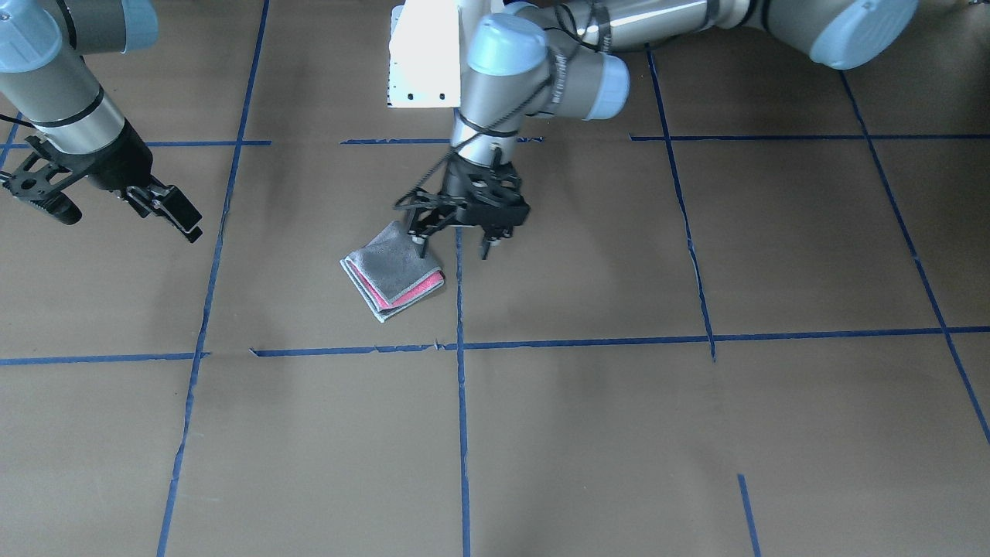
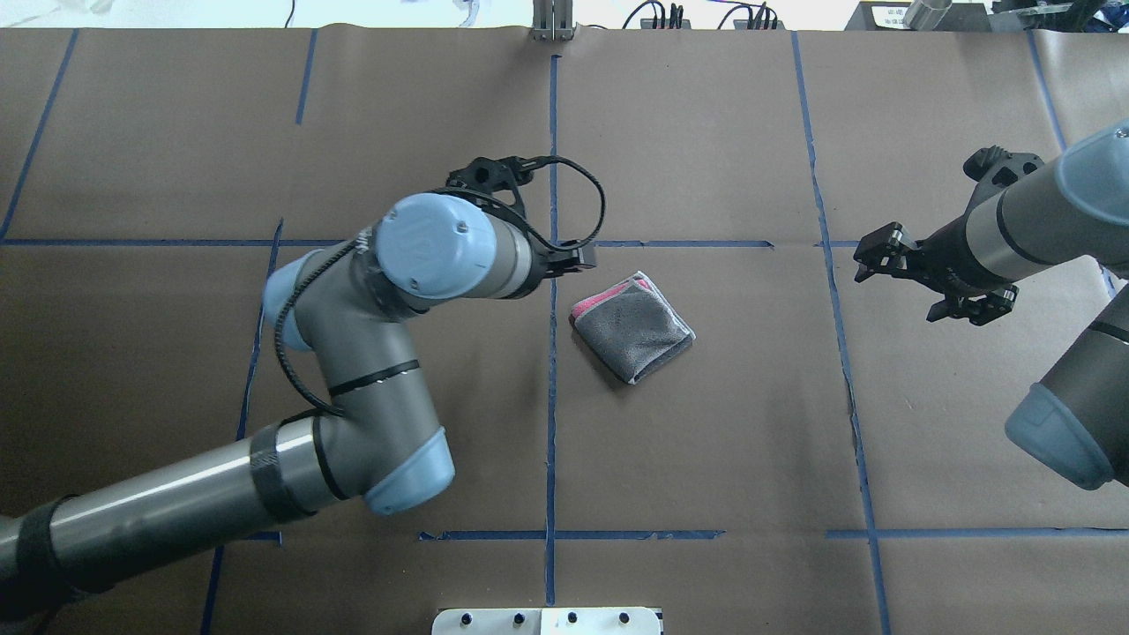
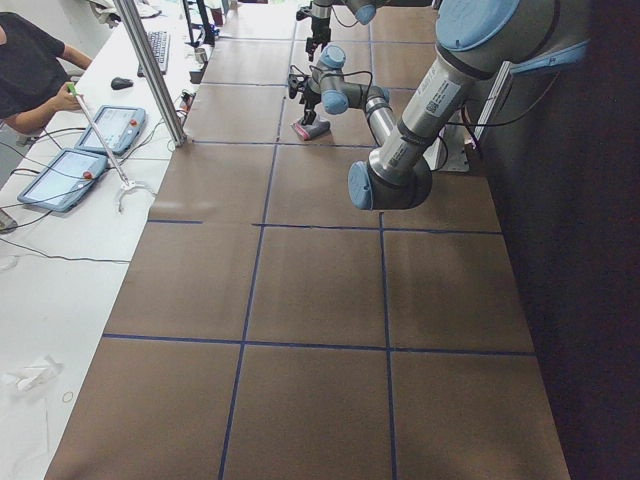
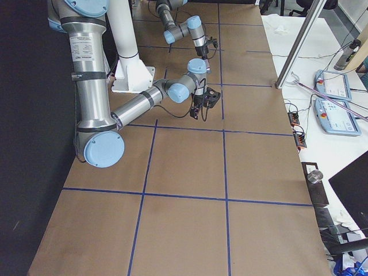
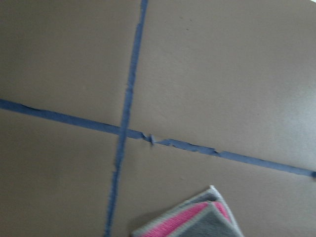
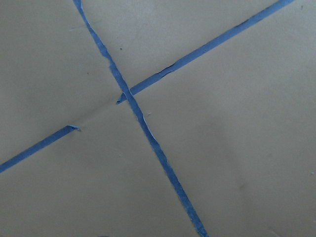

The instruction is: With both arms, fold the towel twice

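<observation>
Grey folded towel (image 1: 390, 267), just beside spread left fingers (image 1: 486, 247)

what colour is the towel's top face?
Grey. The towel also shows pink between its folded layers along one edge. It shows best in the exterior front-facing view.

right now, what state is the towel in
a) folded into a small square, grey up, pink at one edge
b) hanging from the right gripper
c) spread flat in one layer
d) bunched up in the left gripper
A: the towel lies on the table as a small layered square, grey face up with a pink strip at one edge. The left gripper is open by its corner and the right gripper is open far off.
</observation>
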